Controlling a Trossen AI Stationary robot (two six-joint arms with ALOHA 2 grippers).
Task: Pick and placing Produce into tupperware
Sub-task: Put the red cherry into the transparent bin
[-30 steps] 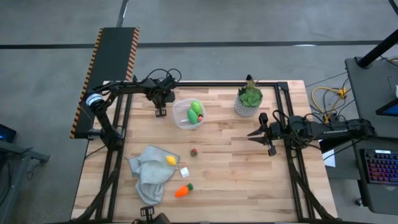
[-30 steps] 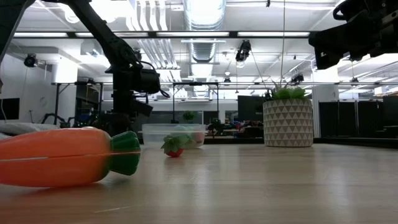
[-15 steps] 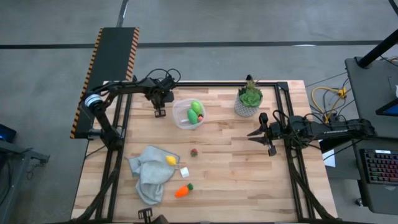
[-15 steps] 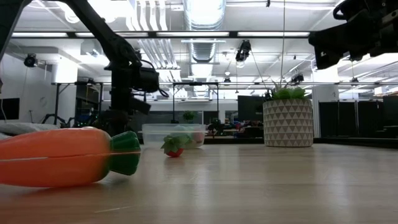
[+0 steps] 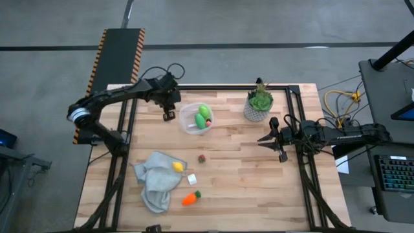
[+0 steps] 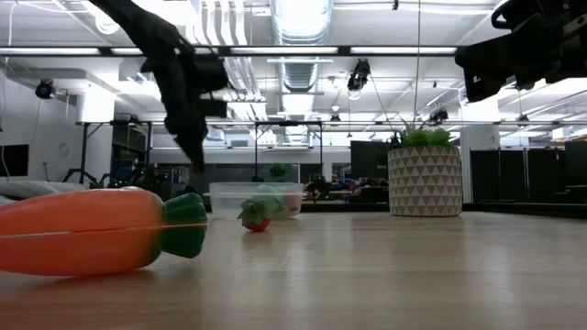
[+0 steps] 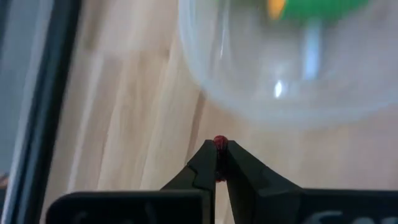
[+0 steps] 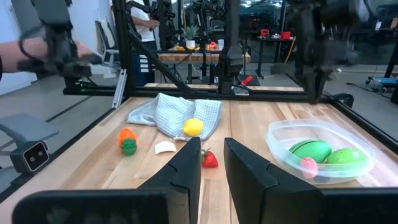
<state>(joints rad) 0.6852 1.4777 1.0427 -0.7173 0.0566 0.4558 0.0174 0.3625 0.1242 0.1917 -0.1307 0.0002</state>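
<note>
My left gripper (image 5: 169, 115) hangs above the table just left of the clear tupperware (image 5: 197, 119), shut on a tiny red piece (image 7: 219, 142). In the low view its tips (image 6: 197, 163) are well above the wood. The tupperware holds two green pieces (image 5: 203, 116) and a small pink one (image 8: 308, 165). A strawberry (image 5: 202, 158), a lemon (image 5: 177, 166) on a grey cloth (image 5: 154, 183) and a carrot (image 5: 190, 198) lie on the table. My right gripper (image 5: 261, 140) waits at the right, level and nearly shut, with nothing between its fingers (image 8: 186, 163). My left gripper pinches the tiny red piece (image 7: 219, 142) between the very ends of its two fingers. The fingers come from above, slanting steeply down. The piece is lifted clear of the table, beside the tupperware's left wall (image 7: 205, 81).
A potted plant in a white pot (image 5: 259, 105) stands at the far right of the tupperware. A small white cube (image 5: 191, 178) lies between lemon and carrot. Black frame rails (image 5: 129, 123) run along the table's edges. Bare wood (image 5: 252, 181) spreads over the near right.
My left gripper has risen from close to the table to well above it, still left of the tupperware, tipping a little as the arm swung back. The right arm has kept still.
</note>
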